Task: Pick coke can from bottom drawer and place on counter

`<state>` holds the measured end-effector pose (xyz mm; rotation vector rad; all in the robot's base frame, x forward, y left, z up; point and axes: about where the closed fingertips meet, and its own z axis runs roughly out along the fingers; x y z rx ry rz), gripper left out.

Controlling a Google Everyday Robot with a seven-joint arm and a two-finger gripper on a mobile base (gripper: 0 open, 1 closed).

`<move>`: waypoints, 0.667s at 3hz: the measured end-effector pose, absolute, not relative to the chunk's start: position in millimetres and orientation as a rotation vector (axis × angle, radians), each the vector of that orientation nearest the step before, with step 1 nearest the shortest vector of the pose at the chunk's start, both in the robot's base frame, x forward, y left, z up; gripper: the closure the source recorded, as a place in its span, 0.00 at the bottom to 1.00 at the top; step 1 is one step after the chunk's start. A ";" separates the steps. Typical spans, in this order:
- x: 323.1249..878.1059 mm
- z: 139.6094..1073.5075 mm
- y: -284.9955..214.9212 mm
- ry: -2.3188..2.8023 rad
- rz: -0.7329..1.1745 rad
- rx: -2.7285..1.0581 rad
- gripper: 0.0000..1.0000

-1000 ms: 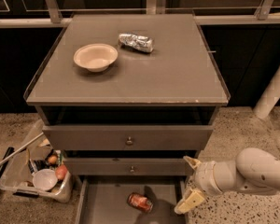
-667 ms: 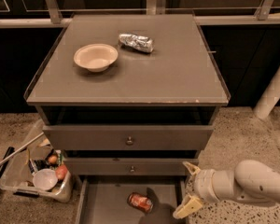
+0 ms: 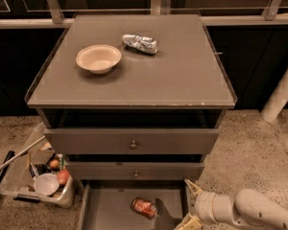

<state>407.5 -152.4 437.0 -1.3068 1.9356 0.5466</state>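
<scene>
- Low at the right, beside the drawer's right wall, the hand (image 3: 188, 205) hovers with its two fingers spread wide, gripping nothing.
- Near it, to the left, the coke can (image 3: 144, 208) lies on its side on the floor of the pulled-out bottom drawer (image 3: 108, 207).
- Likely risks: a finger catches the drawer wall, or nudges the round can so that it rolls away.
- Above, the surface (image 3: 182, 80) carries a bowl (image 3: 98, 58) and a foil packet (image 3: 140, 43).
</scene>
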 end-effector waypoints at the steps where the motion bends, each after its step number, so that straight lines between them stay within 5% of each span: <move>1: 407.5 436.9 -152.4 1.935 0.547 -1.307 0.00; 2: 408.9 423.7 -145.1 1.902 0.553 -1.311 0.00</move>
